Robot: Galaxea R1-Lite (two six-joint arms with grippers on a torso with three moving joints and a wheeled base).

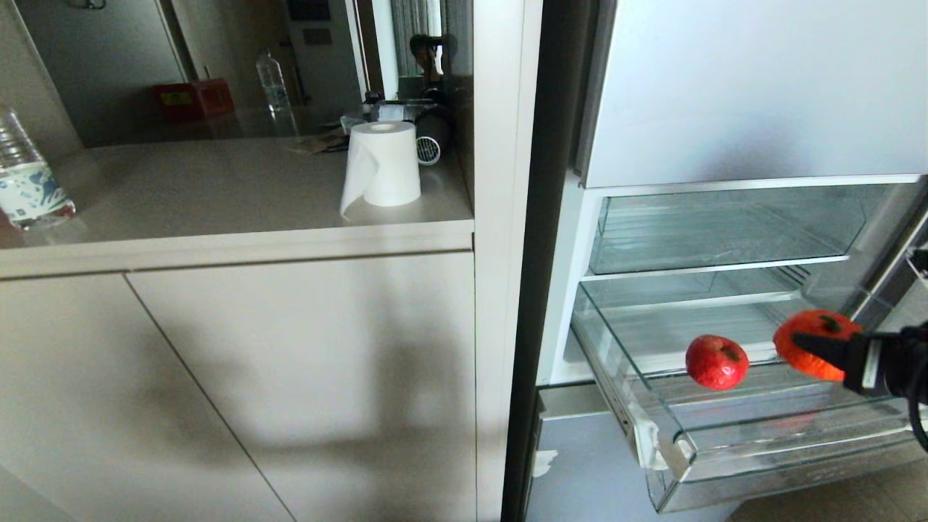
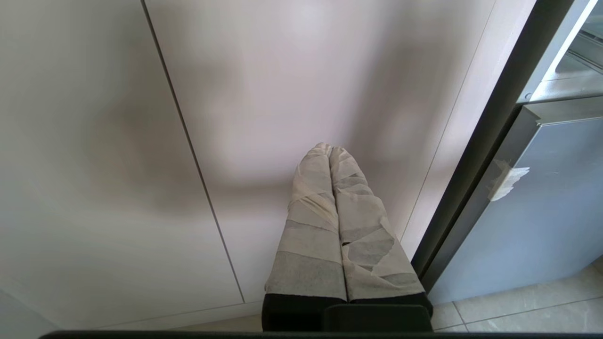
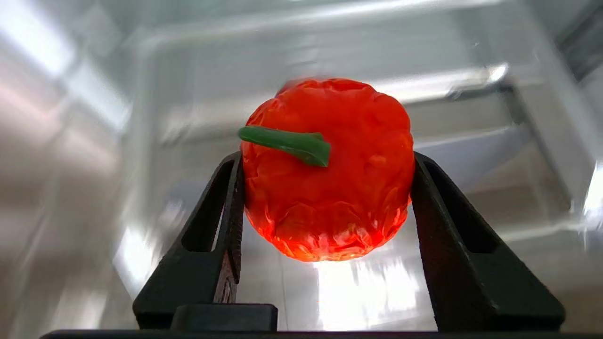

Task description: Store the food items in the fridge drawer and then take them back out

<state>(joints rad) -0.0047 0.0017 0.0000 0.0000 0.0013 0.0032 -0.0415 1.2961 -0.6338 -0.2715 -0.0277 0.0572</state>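
Right claw clamped on the orange-red pumpkin toy over the open fridge drawer.
Two food toys: the pumpkin held, one round red toy lying in the drawer. Left claw pressed together before beige cabinet doors. The table holds one paper roll and one bottle.

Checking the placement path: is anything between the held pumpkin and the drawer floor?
Nothing visible. The right gripper holds the pumpkin over the open drawer; the red fruit lies off to one side.
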